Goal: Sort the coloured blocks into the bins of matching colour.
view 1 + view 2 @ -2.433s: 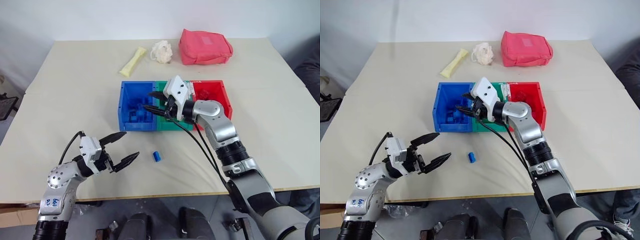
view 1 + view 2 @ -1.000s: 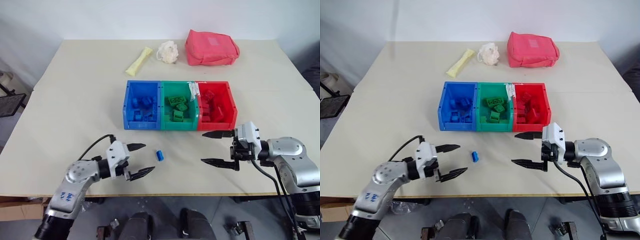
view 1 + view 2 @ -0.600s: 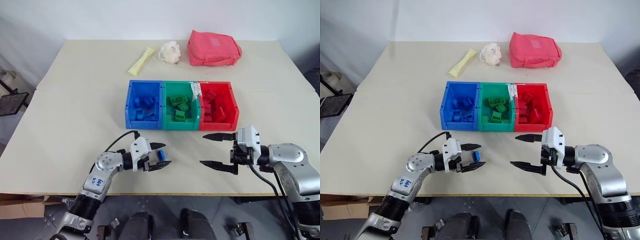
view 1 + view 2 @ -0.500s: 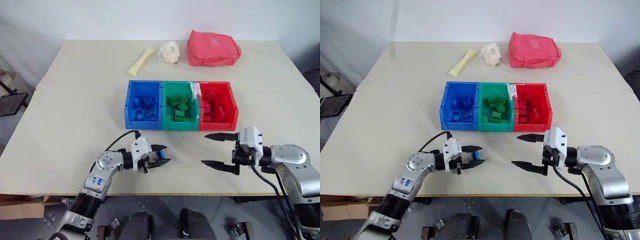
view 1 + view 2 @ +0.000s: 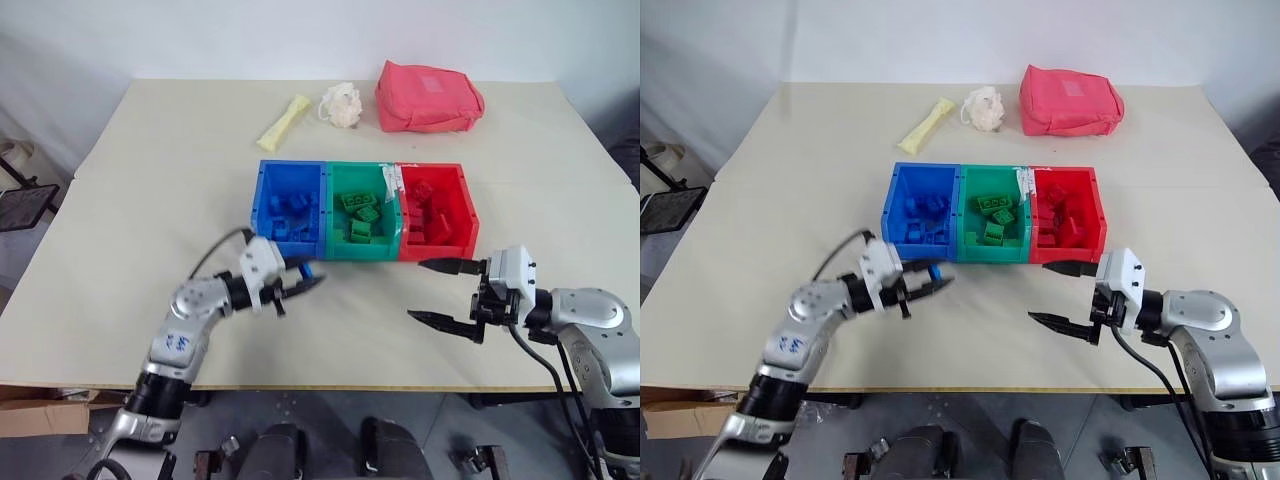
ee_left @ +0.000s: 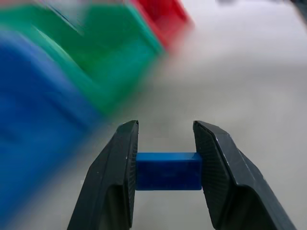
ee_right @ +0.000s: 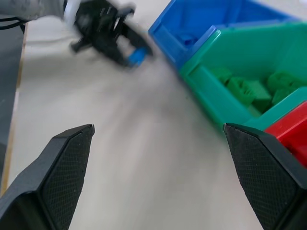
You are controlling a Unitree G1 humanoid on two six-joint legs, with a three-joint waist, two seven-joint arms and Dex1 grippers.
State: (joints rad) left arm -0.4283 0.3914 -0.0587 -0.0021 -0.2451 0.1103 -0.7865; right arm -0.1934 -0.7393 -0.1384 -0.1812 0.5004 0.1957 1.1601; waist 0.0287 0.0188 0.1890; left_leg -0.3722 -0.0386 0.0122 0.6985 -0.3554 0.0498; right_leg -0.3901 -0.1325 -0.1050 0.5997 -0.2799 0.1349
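Observation:
My left gripper [image 5: 305,281] is shut on a small blue block [image 6: 168,170], lifted off the table just in front of the blue bin [image 5: 264,196]. The blue, green [image 5: 336,250] and red [image 5: 466,210] bins stand joined in a row mid-table, each holding several blocks of its own colour. My right gripper [image 5: 443,292] hangs open and empty over the table in front of the red bin. In the right wrist view the left gripper [image 7: 129,48] with the blue block [image 7: 136,55] appears beside the blue bin [image 7: 165,33].
A pink-red fabric pouch [image 5: 428,97], a white crumpled ball [image 5: 340,103] and a yellow packet [image 5: 281,122] lie at the far side of the table. Bare tabletop stretches left and right of the bins and along the near edge.
My left gripper closed on the blue block that lay on the table, then rose and moved forward toward the blue bin. The right gripper moved away from over the bins and opened wider.

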